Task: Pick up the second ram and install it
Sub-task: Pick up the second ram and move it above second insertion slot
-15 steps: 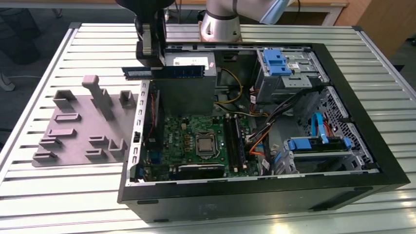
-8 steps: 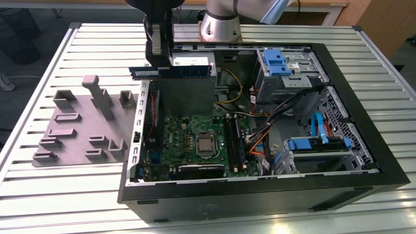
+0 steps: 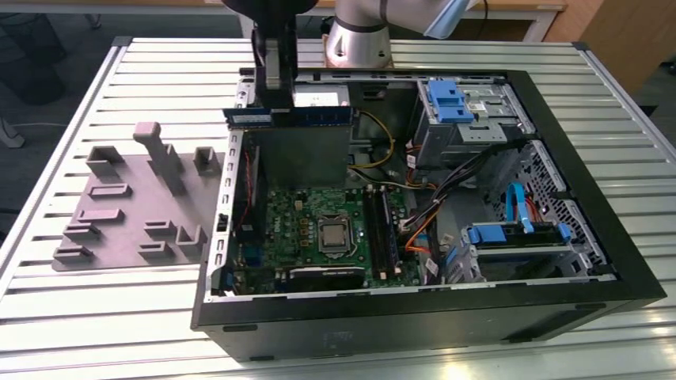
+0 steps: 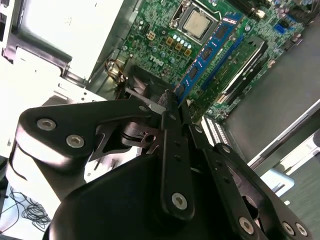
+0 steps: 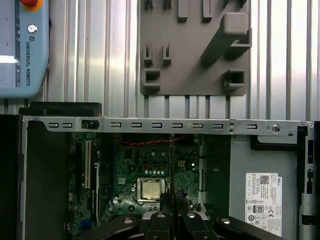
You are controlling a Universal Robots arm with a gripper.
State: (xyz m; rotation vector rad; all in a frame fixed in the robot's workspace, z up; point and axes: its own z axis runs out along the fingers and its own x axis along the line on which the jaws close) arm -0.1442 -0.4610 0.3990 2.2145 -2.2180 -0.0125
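One arm descends from the exterior view's top edge, wrist vertical, over the open computer case [image 3: 591,265]. The gripper [image 3: 272,106] is clenched on the second ram [image 3: 312,115] — the stick is held level and on edge above the case's far side, well apart from the black memory slots [image 3: 381,231]. In the second wrist view the fingers [image 4: 175,165] pinch the ram [image 4: 207,52], which extends outward over the motherboard [image 4: 165,35] — raised, not touching it.
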